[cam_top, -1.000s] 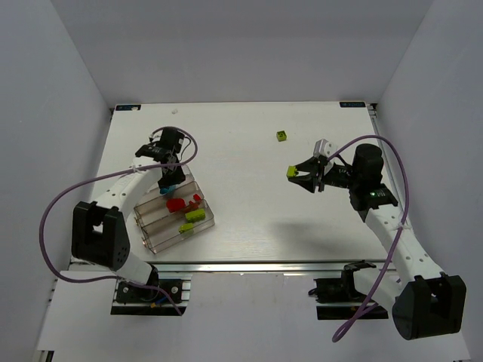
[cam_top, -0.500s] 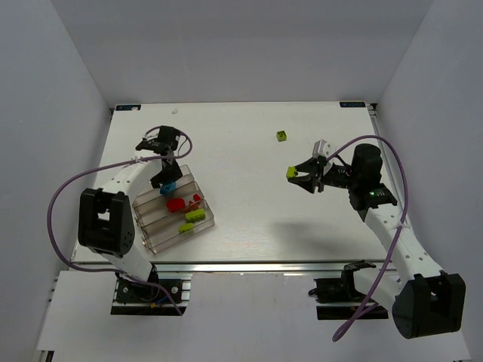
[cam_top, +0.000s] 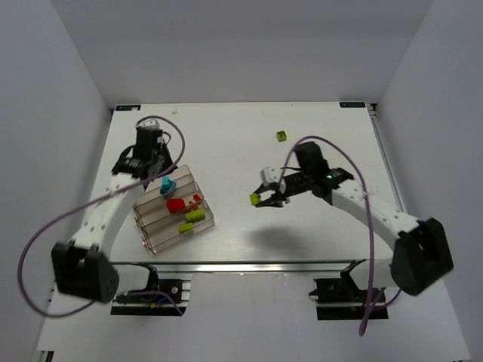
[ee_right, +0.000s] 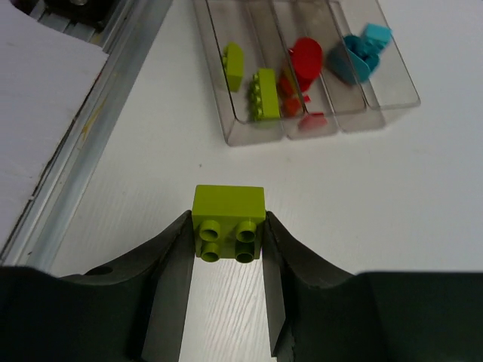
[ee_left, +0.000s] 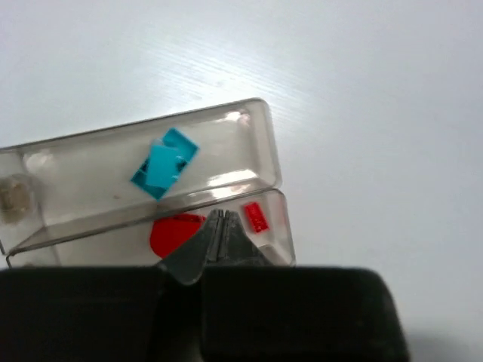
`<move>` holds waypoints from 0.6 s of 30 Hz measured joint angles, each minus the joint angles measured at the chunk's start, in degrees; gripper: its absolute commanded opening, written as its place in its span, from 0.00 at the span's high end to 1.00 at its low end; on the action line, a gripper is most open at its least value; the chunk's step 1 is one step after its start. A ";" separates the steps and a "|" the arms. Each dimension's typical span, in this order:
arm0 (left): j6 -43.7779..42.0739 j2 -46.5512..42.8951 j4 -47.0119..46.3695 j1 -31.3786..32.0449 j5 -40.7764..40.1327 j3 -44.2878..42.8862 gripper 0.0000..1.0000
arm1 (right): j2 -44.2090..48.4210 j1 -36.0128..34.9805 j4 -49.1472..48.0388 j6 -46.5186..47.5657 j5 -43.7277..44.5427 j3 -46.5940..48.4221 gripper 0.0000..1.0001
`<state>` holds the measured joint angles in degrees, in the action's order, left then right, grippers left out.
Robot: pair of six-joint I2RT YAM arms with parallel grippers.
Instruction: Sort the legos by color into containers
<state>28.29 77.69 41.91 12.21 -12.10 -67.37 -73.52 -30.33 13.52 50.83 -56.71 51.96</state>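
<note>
My right gripper (ee_right: 229, 235) clamps the green brick (ee_right: 229, 204) by its sides for delivery to the containers (ee_right: 256, 139). My left gripper (ee_left: 219, 228) hangs closed and empty above them.

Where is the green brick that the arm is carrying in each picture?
Top view: green brick just right of centre, at the tip of the right arm.
Left wrist: not in it.
Right wrist: bottom centre, between the fingers.
Shared landmark: the containers, in all three.
</note>
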 measured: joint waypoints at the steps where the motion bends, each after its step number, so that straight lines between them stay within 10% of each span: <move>1: -1.44 -4.52 -3.56 0.00 1.90 2.99 1.00 | -2.89 -2.62 2.34 2.73 0.50 2.67 1.00; 2: -2.82 -9.35 -5.68 0.00 3.41 5.79 0.99 | -6.19 -5.07 4.11 4.87 1.36 5.73 1.00; 3: -3.82 -14.12 -7.69 0.02 4.50 8.35 0.73 | -9.66 -7.50 5.11 6.36 2.45 8.85 1.00; 7: -7.08 -26.25 -13.27 0.00 3.85 14.49 0.33 | -19.47 -15.26 5.70 6.75 8.59 17.27 1.00; 18: -10.88 -37.20 -18.10 0.02 -4.94 24.87 0.26 | -40.52 -25.66 6.36 -2.93 19.45 39.45 0.93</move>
<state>17.41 40.49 23.81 12.23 -17.04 -42.50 -114.04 -55.99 19.88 47.90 -37.26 91.42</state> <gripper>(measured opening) 0.729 0.426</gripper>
